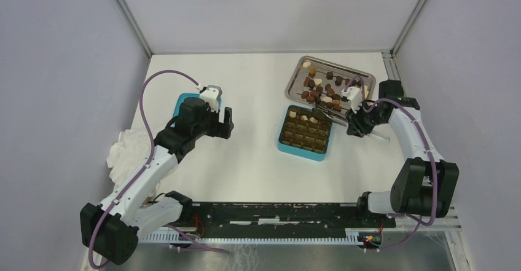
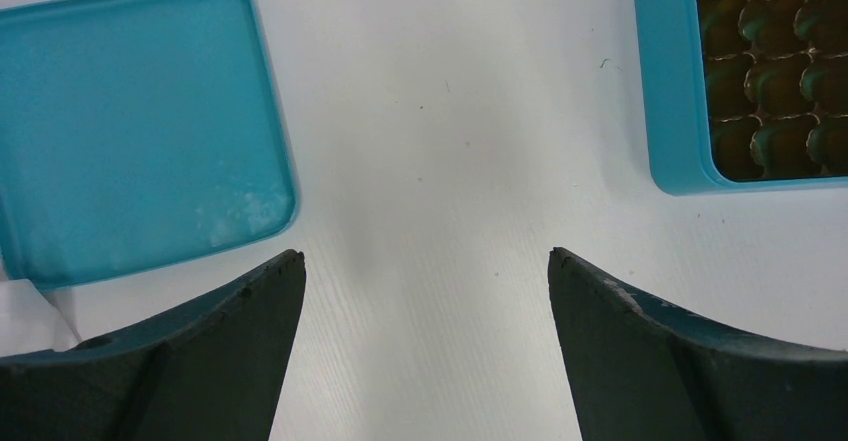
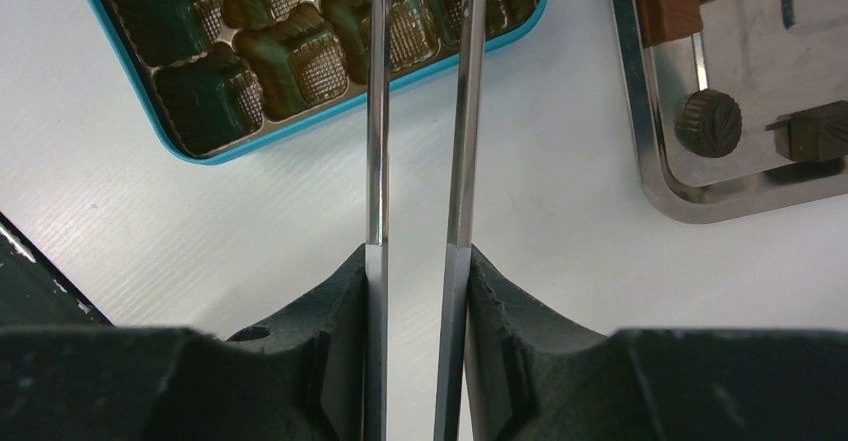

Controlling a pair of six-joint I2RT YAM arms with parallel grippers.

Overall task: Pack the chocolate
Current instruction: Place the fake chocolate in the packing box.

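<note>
Beside the teal box [image 2: 670, 81], the right gripper [image 3: 418, 261] clamps the tweezers [image 3: 378, 111]; the left gripper [image 2: 425, 256] stands spread, empty. A weak squeeze risks dropping chocolate [image 3: 708, 121].

No legible text, no labels, brands, numbers or signs anywhere

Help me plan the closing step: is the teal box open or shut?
Open. The teal box shows its gridded insert uncovered, and its lid lies on the table, apart from it.
</note>
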